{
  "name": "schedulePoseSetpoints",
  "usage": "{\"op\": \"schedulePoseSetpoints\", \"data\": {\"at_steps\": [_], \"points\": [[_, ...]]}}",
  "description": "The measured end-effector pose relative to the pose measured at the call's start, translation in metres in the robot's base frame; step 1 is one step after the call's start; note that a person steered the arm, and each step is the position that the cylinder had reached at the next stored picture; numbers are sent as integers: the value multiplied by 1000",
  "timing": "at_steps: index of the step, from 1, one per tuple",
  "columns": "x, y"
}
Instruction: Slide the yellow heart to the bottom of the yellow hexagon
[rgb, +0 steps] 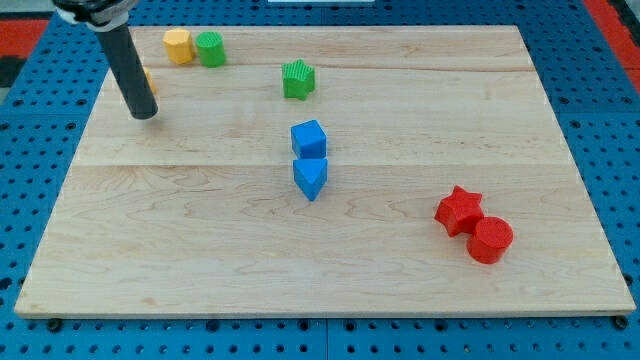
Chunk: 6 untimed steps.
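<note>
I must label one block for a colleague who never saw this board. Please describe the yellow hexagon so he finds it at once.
Look at the wooden board's top-left corner in the view. Two blocks touch there: the yellow hexagon sits left of the green cylinder. It alone is fully visible and yellow.

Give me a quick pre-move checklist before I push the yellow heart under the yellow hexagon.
1. Yellow heart located: cannot tell its shape, only a yellow sliver shows behind the rod.
2. My tip beside that sliver: ok, just below it.
3. Yellow hexagon found: ok, near the view's top left.
4. Spot below the hexagon free: ok.
5. Green cylinder touching the hexagon's right side: not ok, it may get nudged.
</note>
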<state>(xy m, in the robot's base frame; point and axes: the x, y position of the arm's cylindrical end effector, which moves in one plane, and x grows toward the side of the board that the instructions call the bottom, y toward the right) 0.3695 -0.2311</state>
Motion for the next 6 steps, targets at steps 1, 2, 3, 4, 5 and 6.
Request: {"op": "schedulePoseSetpoints", "data": {"at_steps": [1, 2, 3, 4, 5, 6], "points": [[-9, -36], [-23, -28], [-35, -23], [-52, -21], [-72, -21], [-83, -14]]}}
